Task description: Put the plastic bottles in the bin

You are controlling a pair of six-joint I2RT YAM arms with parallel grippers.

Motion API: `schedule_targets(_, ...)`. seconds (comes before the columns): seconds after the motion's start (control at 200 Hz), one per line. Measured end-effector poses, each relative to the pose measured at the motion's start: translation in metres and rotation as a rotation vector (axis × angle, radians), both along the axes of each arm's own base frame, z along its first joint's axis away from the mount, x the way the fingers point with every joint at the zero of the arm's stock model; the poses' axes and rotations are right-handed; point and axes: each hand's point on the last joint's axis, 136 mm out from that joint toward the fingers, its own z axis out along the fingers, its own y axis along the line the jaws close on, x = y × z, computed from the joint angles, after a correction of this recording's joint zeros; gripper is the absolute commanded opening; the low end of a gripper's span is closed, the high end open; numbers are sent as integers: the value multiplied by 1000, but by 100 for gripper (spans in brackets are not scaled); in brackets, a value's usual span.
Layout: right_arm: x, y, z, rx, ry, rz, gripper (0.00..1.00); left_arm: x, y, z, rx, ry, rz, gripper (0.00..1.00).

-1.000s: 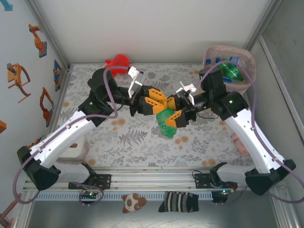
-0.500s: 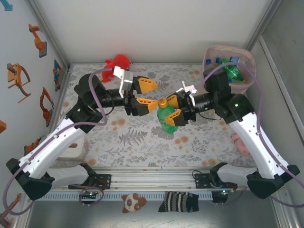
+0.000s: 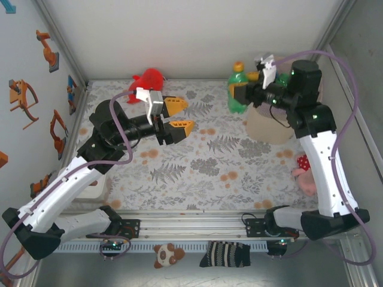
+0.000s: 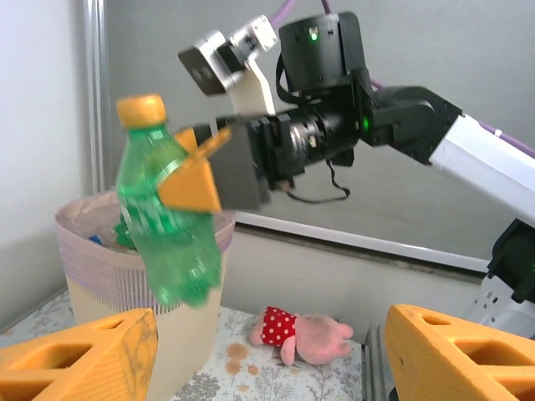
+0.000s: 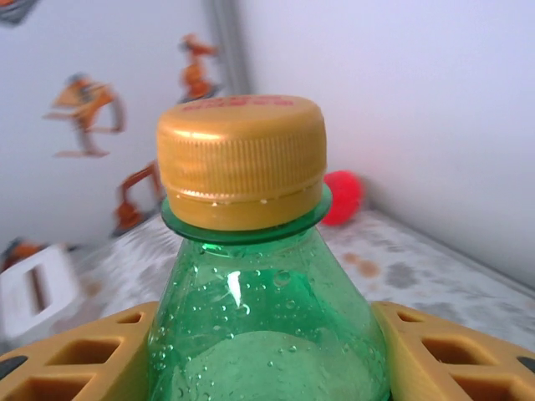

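My right gripper is shut on a green plastic bottle with an orange cap and holds it upright, high in the air. The left wrist view shows this bottle hanging just in front of the rim of the bin, its base below the pinkish band. From above, the right arm covers the opening of the beige bin at the back right. The orange fingers clamp the bottle's shoulder from both sides. My left gripper is open and empty over the left middle of the table, pointing at the bin.
A red plush toy lies at the back wall. A pink plush with a red dotted dress lies on the mat by the right wall, in front of the bin. A flat white box sits at the left front. The flowered mat covers the table.
My left gripper has opened, let go of the green bottle and drawn back to the left. The right arm has carried the bottle from above the table's middle to the bin.
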Motion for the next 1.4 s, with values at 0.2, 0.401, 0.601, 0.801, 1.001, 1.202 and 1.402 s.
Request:
schedule_targets(0.2, 69, -69, 10, 24, 23, -329, 40, 3, -2, -4, 8, 9, 6, 71)
schedule_targets(0.401, 112, -126, -4, -29, 52, -520, 38, 4, -3, -7, 12, 14, 6, 71)
schedule_targets(0.601, 125, -147, -31, -226, 72, -554, 38, 6, -4, -12, 20, 22, 7, 71)
schedule_targets(0.801, 124, -160, -67, -415, 126, -546, 38, 9, -6, -15, 28, 30, 8, 71)
schedule_targets(1.001, 125, -171, -97, -530, 175, -550, 37, 13, -7, -18, 34, 36, 14, 71)
schedule_targets(1.202, 135, -176, -110, -575, 185, -560, 39, 15, -7, -20, 37, 40, 14, 71)
schedule_targets(1.402, 143, -182, -130, -622, 223, -562, 44, 16, -6, -19, 33, 38, 18, 71)
